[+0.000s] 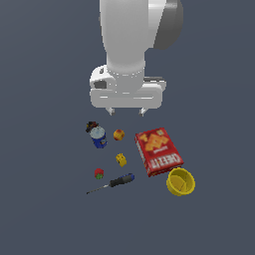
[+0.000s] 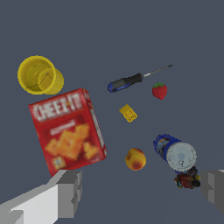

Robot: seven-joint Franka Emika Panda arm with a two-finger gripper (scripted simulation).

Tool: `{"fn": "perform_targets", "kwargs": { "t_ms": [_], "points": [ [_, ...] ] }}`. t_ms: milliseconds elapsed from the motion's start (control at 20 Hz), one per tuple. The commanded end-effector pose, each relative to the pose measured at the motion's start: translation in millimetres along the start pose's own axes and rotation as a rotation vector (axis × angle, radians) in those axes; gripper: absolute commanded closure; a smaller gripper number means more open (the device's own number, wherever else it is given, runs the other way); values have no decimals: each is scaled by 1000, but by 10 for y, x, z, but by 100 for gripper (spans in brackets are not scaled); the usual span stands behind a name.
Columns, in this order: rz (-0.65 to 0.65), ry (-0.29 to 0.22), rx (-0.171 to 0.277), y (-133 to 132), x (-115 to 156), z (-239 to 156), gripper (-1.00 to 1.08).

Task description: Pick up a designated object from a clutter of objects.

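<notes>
Flat dark grey-blue floor (image 1: 45, 209) carries all items. Cheez-It box (image 1: 159, 151) lies flat, face up. Yellow bowl (image 1: 181, 181) just beside its corner. Blue can (image 1: 98, 137) upright, small dark piece (image 1: 91, 126) touching it. Fruit ball (image 1: 118, 134), yellow block (image 1: 121, 159), strawberry (image 1: 99, 173), blue-handled screwdriver (image 1: 112, 183) lie apart.

The small dark multicoloured lump (image 1: 90, 125) beside the blue tin can (image 1: 98, 137) is too small to identify. In the wrist view both grey pincer fingers (image 2: 68, 192) run off the picture's edge.
</notes>
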State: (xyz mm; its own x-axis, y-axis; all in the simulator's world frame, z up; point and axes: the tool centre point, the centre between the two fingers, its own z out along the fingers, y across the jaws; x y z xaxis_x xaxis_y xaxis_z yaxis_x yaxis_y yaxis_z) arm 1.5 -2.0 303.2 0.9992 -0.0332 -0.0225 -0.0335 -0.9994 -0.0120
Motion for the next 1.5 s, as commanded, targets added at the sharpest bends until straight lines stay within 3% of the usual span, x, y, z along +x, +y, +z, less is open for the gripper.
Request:
{"fn": "perform_targets", "kwargs": {
  "t_ms": [0,500,900,1450],
  "points": [
    [0,0,0,0,0,0,-92],
    [-45,-6,-38,-67,-16,67,-92],
    [-36,-5,-36,-54,-21,124,-92],
    [49,1,-23,74,-123,675,-92]
  ]
}}
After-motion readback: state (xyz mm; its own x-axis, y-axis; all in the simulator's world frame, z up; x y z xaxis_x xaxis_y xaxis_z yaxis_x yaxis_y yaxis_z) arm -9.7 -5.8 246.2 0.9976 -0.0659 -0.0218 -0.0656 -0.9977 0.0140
